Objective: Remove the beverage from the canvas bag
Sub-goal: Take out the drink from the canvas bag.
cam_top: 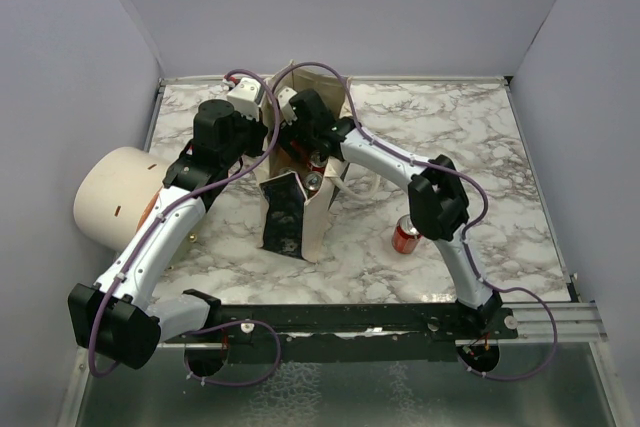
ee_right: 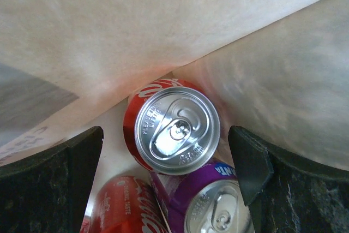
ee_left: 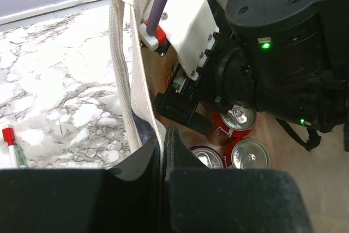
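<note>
- Several cans (ee_left: 248, 154) crowd the canvas bag (cam_top: 322, 222); our right jaws, apart, straddle the mid-frame red can (ee_right: 172, 126).
- Left jaws clamp the rim (ee_left: 144, 91); we should advance squarely.

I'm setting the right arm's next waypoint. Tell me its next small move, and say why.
Probably ease the right gripper forward along its slanted fingers, then close. Its jaws stand open either side of the upright red can in the canvas bag, lid centred between them, while the left gripper pinches the bag's rim. The purple can sits tight against it, so advance slowly.
</note>
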{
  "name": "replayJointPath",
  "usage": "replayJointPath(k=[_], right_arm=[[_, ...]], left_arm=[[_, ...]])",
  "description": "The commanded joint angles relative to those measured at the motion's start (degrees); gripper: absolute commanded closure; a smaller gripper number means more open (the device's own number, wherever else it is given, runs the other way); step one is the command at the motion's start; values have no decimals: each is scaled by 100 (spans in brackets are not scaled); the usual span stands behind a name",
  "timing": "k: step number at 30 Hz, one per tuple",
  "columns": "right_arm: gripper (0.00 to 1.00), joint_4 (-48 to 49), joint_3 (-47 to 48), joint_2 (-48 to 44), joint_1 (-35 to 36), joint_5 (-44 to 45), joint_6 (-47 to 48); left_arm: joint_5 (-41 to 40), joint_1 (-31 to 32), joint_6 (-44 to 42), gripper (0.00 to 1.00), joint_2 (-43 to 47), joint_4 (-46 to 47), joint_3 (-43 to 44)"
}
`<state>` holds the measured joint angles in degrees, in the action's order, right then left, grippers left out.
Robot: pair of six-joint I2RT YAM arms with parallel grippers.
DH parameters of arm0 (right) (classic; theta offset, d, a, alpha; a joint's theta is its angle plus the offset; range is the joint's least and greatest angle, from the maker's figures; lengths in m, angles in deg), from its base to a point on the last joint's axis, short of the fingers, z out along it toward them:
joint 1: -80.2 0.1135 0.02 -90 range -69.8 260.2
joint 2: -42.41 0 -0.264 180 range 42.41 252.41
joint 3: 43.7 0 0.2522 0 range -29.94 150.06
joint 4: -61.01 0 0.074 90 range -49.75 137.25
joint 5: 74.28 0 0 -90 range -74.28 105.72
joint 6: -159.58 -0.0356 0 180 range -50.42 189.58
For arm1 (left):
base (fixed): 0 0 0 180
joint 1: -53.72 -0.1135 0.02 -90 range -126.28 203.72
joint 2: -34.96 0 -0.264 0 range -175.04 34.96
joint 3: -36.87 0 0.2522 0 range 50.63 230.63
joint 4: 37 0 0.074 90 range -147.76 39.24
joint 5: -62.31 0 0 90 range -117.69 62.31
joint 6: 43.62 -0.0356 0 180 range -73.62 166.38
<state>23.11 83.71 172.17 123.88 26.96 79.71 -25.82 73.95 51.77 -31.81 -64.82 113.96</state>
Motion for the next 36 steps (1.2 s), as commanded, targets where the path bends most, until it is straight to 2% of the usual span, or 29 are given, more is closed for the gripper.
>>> replayJointPath(k=[1,10,13,15,18,21,30,36], right_arm=[[0,68,-140,459,-97,-188,49],[1,91,21,814,-106,-309,196],[5,71,145,875,-105,-405,183],[12,54,158,860,-105,-444,163],[31,115,177,848,-105,-184,132],[39,142,301,779,-106,-55,126],[84,71,992,429,-102,-207,-109],[98,-45,1366,147,-97,-428,-393]], left_arm=[[-69,-30,-163,100,211,814,321],[-218,-30,-310,100,207,770,461],[-195,-35,-308,100,224,750,444],[-196,-36,-308,100,234,751,442],[-151,-31,-283,100,242,757,422],[-125,-29,-260,100,252,773,417],[-296,-30,-111,100,253,727,446],[-465,-33,14,100,165,558,567]])
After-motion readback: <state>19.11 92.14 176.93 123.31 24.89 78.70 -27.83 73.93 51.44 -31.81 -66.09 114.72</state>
